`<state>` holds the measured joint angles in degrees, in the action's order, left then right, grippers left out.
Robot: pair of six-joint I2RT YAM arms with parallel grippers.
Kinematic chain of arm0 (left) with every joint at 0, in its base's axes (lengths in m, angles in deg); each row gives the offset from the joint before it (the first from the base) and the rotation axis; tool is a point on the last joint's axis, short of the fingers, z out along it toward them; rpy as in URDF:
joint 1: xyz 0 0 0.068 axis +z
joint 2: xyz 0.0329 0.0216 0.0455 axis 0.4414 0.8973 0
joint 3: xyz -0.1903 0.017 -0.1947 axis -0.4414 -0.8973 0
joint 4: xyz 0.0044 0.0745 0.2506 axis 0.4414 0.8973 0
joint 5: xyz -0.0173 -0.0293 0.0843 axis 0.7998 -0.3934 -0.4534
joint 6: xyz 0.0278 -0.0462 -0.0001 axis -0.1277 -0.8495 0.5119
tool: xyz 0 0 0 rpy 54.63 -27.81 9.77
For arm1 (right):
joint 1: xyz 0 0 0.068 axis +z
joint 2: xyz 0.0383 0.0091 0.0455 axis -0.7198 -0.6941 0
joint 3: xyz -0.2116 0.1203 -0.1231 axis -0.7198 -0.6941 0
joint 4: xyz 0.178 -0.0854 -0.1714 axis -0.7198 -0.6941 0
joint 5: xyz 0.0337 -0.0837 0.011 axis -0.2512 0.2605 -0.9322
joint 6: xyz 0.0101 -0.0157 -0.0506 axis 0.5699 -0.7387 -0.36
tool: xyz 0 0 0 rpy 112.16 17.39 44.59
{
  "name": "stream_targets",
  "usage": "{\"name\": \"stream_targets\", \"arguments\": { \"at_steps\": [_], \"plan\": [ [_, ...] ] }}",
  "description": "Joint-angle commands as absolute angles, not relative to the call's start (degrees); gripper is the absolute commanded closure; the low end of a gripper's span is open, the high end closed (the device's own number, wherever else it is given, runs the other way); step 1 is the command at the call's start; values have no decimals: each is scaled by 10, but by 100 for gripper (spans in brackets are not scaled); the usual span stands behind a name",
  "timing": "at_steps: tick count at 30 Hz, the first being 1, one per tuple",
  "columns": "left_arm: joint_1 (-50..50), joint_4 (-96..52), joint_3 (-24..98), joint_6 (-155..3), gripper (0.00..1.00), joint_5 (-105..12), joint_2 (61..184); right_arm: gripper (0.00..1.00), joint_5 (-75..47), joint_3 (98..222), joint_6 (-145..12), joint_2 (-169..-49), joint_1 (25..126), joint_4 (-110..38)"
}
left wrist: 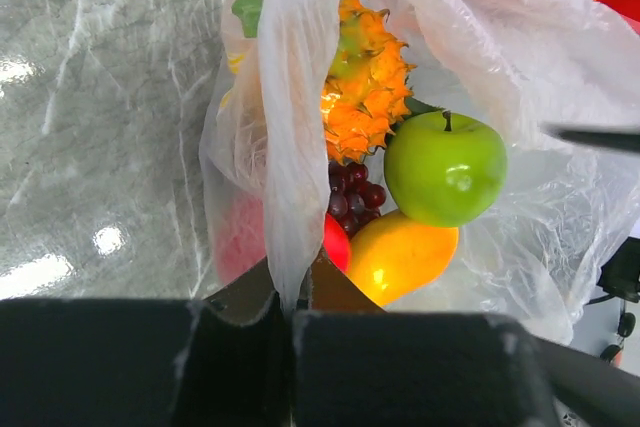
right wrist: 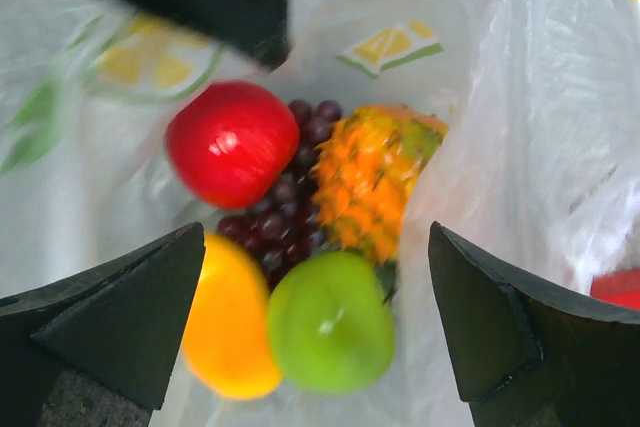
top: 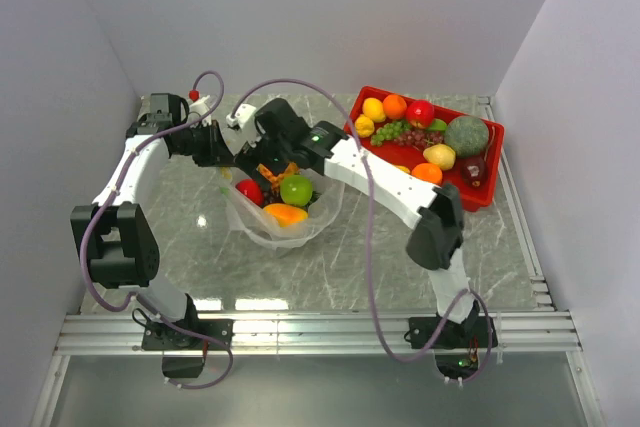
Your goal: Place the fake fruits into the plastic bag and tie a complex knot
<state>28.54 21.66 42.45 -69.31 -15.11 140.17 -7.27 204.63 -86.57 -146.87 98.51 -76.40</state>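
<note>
The clear plastic bag [top: 318, 215] sits mid-table with its mouth open. In it lie a green apple [top: 296, 189], a red apple [top: 249, 191], an orange mango [top: 285, 214] and a pineapple [top: 275, 169]. My left gripper [top: 222, 152] is shut on a strip of the bag's rim [left wrist: 290, 97], beside the pineapple [left wrist: 365, 82], grapes [left wrist: 352, 197] and green apple [left wrist: 445, 167]. My right gripper [top: 262, 152] hangs open over the bag's mouth. Between its fingers [right wrist: 130, 317] I look down on the green apple [right wrist: 330, 335], red apple [right wrist: 232, 144] and grapes [right wrist: 285, 217]. No knot is in view.
A red tray [top: 497, 152] at the back right holds several more fruits. White walls close in on the left, back and right. A metal rail [top: 320, 332] runs along the near edge, where both arm bases are mounted.
</note>
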Motion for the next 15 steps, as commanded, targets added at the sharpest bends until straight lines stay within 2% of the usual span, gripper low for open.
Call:
{"name": "stream_targets", "arguments": {
  "at_steps": [1,4,7,12,15],
  "plan": [
    [288,213,449,-689,94,-133,1404,1,-114,2006,-853,-1329,975,-703],
    [289,214,453,-688,94,-134,1406,0,-149,1983,-820,-1287,926,-684],
    [288,213,454,-689,94,-135,1404,0,-179,1976,-769,-1277,818,-685],
    [289,212,452,-688,94,-137,1405,0,-226,1949,-737,-1293,647,-706],
    [290,211,450,-688,94,-140,1406,3,-213,1939,-750,-1320,584,-732]
  ]
}}
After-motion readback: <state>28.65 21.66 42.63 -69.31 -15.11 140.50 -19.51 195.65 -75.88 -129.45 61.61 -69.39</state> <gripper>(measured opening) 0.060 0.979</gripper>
